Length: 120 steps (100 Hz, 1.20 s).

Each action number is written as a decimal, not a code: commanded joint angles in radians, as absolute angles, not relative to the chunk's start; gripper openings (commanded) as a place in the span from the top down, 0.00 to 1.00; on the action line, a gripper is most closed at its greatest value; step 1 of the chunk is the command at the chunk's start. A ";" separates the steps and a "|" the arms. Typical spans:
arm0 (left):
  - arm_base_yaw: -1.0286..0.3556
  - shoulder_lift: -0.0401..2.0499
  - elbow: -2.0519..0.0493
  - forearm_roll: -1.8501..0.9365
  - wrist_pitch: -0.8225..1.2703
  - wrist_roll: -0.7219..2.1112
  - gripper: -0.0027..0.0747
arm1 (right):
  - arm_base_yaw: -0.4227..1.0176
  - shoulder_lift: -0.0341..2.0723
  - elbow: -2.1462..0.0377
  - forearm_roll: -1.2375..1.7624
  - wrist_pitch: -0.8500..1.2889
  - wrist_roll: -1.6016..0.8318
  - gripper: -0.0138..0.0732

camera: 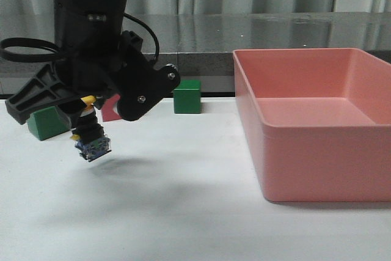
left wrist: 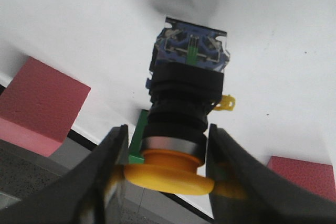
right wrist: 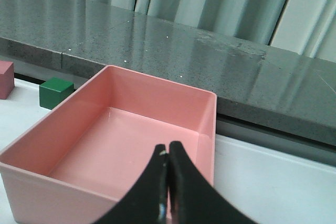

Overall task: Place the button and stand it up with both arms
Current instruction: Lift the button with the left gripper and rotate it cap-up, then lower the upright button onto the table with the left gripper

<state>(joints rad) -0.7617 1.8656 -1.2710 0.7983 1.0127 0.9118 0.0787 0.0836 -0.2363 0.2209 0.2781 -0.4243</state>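
Observation:
The button [camera: 91, 139] hangs in my left gripper [camera: 84, 109] a little above the white table at the left, slightly tilted, its clear-blue base pointing down. In the left wrist view the two fingers [left wrist: 107, 166] press on the sides of the yellow mushroom cap, with the black body and blue base [left wrist: 191, 48] sticking out towards the table. My left gripper [left wrist: 167, 169] is shut on the button. My right gripper [right wrist: 168, 153] is shut and empty, held above the near wall of the pink bin [right wrist: 131, 129]. The right arm does not show in the front view.
The large pink bin [camera: 317, 139] fills the table's right side. A green cube [camera: 187, 96] stands at the back centre, a green block [camera: 46, 121] at the back left and a pink block [camera: 110, 109] behind my left gripper. A grey ledge and curtain lie behind.

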 commanded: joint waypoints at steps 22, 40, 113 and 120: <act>-0.773 1.849 -1.300 0.803 1.035 0.901 0.99 | 0.073 0.096 -0.262 0.226 0.210 -0.424 0.97; -0.773 1.871 -1.300 0.794 1.038 0.901 0.99 | 0.073 0.096 -0.262 0.226 0.210 -0.424 0.97; -0.773 1.857 -1.303 0.739 1.038 0.895 0.18 | 0.073 0.096 -0.262 0.226 0.210 -0.424 0.97; -0.773 1.841 -1.303 0.739 1.038 0.873 0.18 | 0.073 0.096 -0.262 0.226 0.210 -0.424 0.97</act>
